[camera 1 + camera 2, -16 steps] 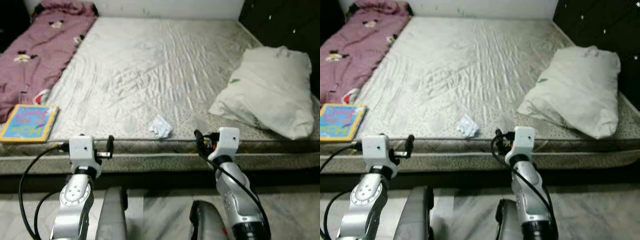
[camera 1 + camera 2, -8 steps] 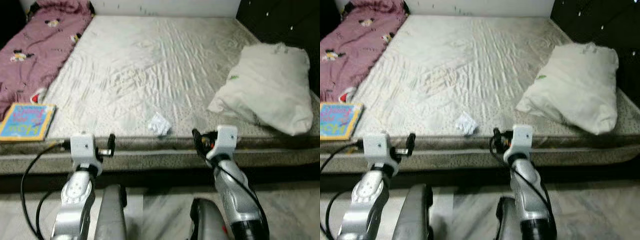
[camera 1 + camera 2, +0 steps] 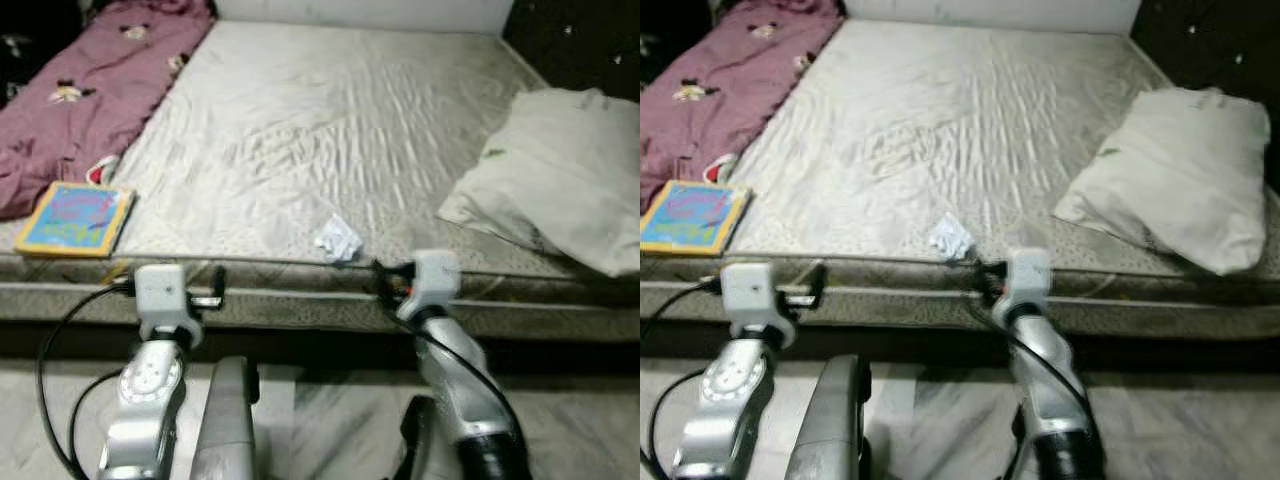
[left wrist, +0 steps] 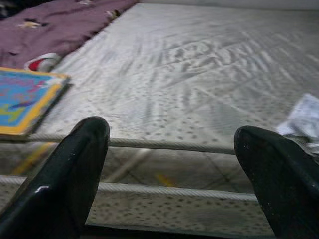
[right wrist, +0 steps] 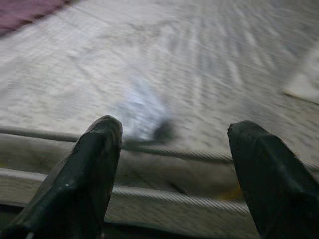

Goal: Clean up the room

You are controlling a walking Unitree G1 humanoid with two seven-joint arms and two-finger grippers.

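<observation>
A bare mattress with a wrinkled pale cover lies low on a marble-like floor, its near edge running across the head views just ahead of both arms. At the far left a purple blanket with cartoon prints is bunched along the mattress side, and a colourful book lies flat at the near left corner, close to the blanket.

The left gripper is held level before the mattress edge, its two fingers spread wide with nothing between them. Its wrist view shows the book at one side and a corner of the crumpled paper at the other, plus the piped seams of the mattress side.

The crumpled paper, a small white wad, sits on the mattress just inside the near edge, near the middle. The right gripper hovers just before the edge, directly facing the wad; its fingers are wide apart and empty. This wrist view is blurred, the paper a pale smear.

At the right a large white pillow lies well apart from the paper, against a dark wall.
</observation>
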